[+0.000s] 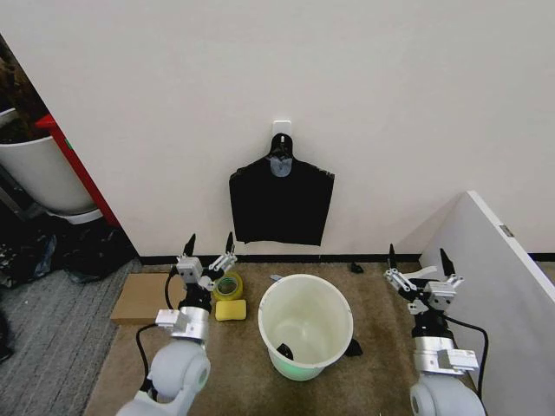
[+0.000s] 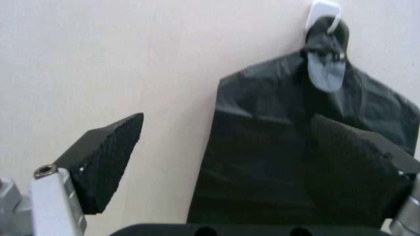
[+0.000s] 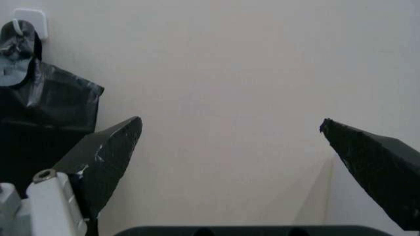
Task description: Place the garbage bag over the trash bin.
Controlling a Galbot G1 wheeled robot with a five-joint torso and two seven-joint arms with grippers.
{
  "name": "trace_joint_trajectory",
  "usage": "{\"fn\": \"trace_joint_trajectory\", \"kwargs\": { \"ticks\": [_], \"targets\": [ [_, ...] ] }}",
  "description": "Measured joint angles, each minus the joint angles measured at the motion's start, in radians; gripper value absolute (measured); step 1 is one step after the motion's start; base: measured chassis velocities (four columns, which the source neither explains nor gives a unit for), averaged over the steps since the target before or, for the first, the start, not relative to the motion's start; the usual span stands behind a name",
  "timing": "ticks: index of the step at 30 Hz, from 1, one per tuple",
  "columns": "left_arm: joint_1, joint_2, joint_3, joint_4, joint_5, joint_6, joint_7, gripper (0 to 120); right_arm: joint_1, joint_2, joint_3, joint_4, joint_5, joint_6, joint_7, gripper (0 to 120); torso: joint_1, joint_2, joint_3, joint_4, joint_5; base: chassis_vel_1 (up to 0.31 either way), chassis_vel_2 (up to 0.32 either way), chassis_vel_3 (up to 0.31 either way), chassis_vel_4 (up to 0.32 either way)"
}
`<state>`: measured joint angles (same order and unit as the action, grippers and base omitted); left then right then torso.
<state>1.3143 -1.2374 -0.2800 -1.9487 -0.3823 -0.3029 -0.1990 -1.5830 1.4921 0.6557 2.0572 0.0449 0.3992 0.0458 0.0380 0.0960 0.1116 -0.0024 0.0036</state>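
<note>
The garbage bag [image 1: 282, 206] hangs flat and black against the wall, gathered at its top on a white hook [image 1: 281, 130]; it also shows in the left wrist view [image 2: 262, 187] and the right wrist view [image 3: 39, 123]. Below it the cream-white trash bin [image 1: 264, 322] stands upright on the brown carpet, with a small dark scrap inside. My left gripper [image 1: 210, 244] [image 2: 226, 120] is open left of the bin, pointing up at the bag from well short of it. Right of the bin, my right gripper [image 1: 418, 256] [image 3: 229, 123] is open and faces bare wall.
A yellow tape roll [image 1: 228, 284] and a yellow sponge [image 1: 231, 309] lie just left of the bin, beside a flat cardboard piece [image 1: 143, 297]. A white panel [image 1: 494, 269] rises on the right. A large white tub with a red frame [image 1: 39, 169] stands at the far left.
</note>
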Motion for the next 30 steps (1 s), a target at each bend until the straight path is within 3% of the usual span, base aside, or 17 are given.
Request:
{"fn": "trace_joint_trajectory", "kwargs": {
  "ticks": [9, 16, 24, 30],
  "targets": [
    [0.063, -0.053, -0.03, -0.043, 0.063, -0.005, 0.005, 100, -0.018, -0.026, -0.001, 0.014, 0.02, 0.014, 0.009, 100, 0.0, 0.0, 0.0, 0.0001, 0.0001, 0.0, 0.0, 0.0, 0.0],
    [0.121, -0.108, -0.037, -0.067, 0.116, -0.083, 0.057, 100, 0.041, -0.044, -0.06, 0.012, 0.089, -0.059, 0.057, 100, 0.0, 0.0, 0.0, -0.0002, -0.0001, 0.0, 0.0, 0.0, 0.0],
    [0.207, -0.102, -0.056, -0.136, 0.136, -0.122, 0.077, 100, 0.277, -0.072, -0.236, -0.125, 0.586, -0.15, 0.04, 100, 0.0, 0.0, 0.0, 0.0003, 0.0001, 0.0, 0.0, 0.0, 0.0],
    [0.201, -0.073, -0.093, -0.11, 0.136, -0.139, 0.075, 100, 0.477, -0.026, -0.351, -0.206, 0.892, -0.212, 0.038, 100, 0.0, 0.0, 0.0, 0.0003, -0.0004, 0.0, 0.0, 0.0, 0.0]
  ]
}}
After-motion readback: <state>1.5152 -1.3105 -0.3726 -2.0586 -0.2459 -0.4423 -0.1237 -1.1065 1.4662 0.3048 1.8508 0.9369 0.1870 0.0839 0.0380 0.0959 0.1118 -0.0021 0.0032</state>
